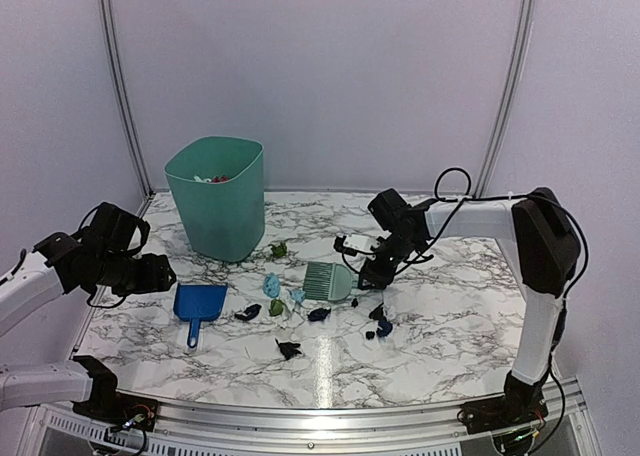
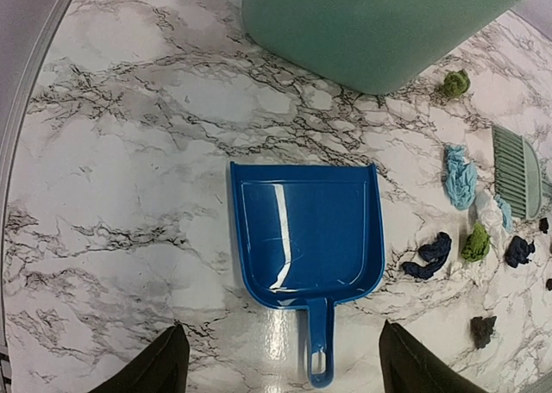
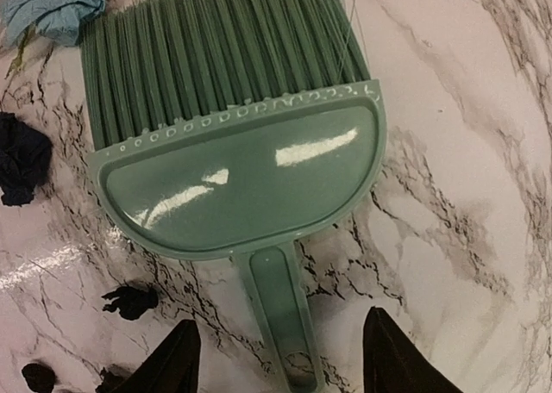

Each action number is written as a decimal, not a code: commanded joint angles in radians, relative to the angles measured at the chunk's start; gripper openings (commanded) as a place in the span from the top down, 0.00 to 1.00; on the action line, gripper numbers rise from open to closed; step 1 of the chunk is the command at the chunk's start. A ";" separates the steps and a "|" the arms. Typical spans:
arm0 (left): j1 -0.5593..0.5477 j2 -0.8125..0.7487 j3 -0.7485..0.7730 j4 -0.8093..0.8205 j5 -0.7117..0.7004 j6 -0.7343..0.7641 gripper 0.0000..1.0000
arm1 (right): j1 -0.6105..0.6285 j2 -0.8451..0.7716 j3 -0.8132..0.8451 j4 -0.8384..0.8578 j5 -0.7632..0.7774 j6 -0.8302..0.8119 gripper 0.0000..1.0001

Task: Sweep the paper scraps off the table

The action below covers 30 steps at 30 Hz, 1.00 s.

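- From above: the paper scraps (image 1: 271, 284) all lie loose on the middle of the surface (image 1: 440, 346), strung from beside the blue dustpan (image 1: 198, 301) to past the green brush (image 1: 328, 280); none looks gathered; the teal bin (image 1: 217, 201) stands behind.
- Left wrist view: the left end effector (image 2: 283, 326) hangs with fingers spread either side of the dustpan's handle, gripping nothing; the pan is bare inside; scraps sit off to its right.
- Right wrist view: the right end effector (image 3: 280, 320) is spread astride the brush handle, not clamped; I'd say sweeping has yet to begin; both tools need grasping first.
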 commanded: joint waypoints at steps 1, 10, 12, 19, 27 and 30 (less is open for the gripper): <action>-0.003 0.012 -0.011 0.020 -0.008 0.010 0.22 | 0.007 0.043 0.044 -0.028 -0.012 -0.039 0.46; -0.002 0.021 -0.012 0.020 -0.008 0.010 0.22 | 0.005 0.090 0.040 -0.009 -0.026 -0.082 0.59; -0.002 0.024 -0.013 0.019 -0.008 0.010 0.22 | 0.002 0.098 0.038 -0.014 -0.033 -0.082 0.66; -0.002 0.026 -0.012 0.020 -0.011 0.009 0.22 | -0.011 0.104 0.011 -0.011 -0.044 -0.084 0.84; -0.001 0.045 -0.013 0.023 -0.002 0.012 0.22 | -0.019 0.108 0.026 -0.013 -0.041 -0.076 0.98; 0.000 0.045 -0.012 0.023 0.001 0.013 0.22 | -0.020 0.101 0.037 -0.021 -0.040 -0.074 1.00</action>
